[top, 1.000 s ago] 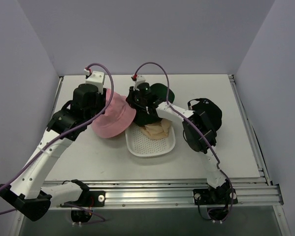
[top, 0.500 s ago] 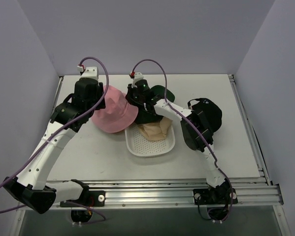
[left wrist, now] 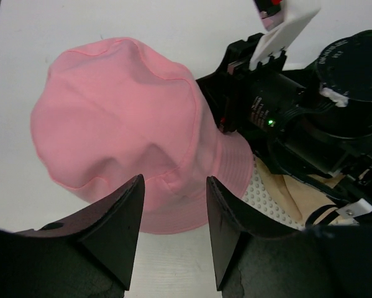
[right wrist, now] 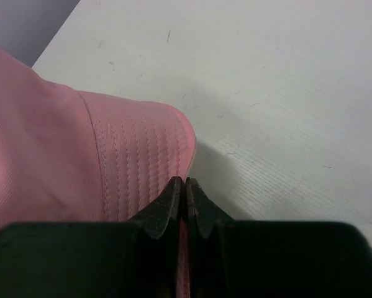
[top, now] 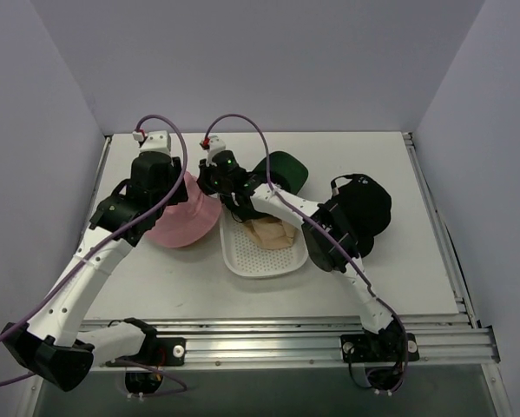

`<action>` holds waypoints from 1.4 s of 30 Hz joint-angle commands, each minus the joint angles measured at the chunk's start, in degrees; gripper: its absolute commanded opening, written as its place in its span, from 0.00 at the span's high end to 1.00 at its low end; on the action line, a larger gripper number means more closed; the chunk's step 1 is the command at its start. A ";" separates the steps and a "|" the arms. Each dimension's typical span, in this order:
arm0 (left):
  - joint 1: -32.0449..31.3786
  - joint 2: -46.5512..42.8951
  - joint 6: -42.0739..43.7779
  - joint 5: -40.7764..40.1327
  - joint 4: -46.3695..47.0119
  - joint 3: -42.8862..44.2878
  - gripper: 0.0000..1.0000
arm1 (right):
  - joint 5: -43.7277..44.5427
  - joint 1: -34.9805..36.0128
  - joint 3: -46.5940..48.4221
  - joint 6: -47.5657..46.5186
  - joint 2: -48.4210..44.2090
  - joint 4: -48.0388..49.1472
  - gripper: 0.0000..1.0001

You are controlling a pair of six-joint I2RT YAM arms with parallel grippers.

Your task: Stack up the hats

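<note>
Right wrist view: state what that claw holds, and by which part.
The right claw is shut on the pink hat, pinching the edge of its stitched brim. The left claw is open above the hat, holding nothing.

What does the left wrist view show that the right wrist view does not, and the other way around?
Only the left wrist view: the open left tool, the whole crown of the pink hat, the white tray and the beige hat. Only the right wrist view: a close look at the right tool shut on the hat's stitched brim. Both: the pink hat, the right tool and the white table.
</note>
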 commanded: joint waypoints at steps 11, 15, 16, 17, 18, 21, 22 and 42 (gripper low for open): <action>0.16 -0.62 -0.38 9.20 11.85 -4.02 0.47 | -0.07 0.79 3.93 0.30 3.41 -0.29 1.00; 0.16 -1.41 -1.00 8.49 12.73 -6.47 0.47 | -0.16 1.06 3.23 -0.40 2.98 -0.29 1.00; 0.15 -1.50 -1.26 8.32 12.73 -7.00 0.47 | -0.08 1.06 2.79 -0.57 2.54 -0.11 1.00; 0.15 -1.76 -1.96 7.88 12.73 -7.44 0.47 | -0.07 1.06 2.18 -0.84 2.10 -0.03 1.00; 0.24 -1.94 -2.40 7.62 12.47 -8.32 0.47 | 0.10 1.14 1.91 -1.27 0.71 -0.11 1.00; 0.16 -2.55 -4.25 6.21 12.21 -9.82 0.47 | 0.71 1.06 0.25 -1.98 -3.07 -0.55 0.90; 0.24 -2.82 -4.51 5.86 12.21 -10.60 0.47 | 1.76 0.88 -0.37 -2.16 -4.22 -0.73 0.86; -2.22 -2.11 -8.47 -2.22 10.45 -17.90 0.48 | 7.75 -1.93 -14.00 -3.56 -28.39 -7.13 0.60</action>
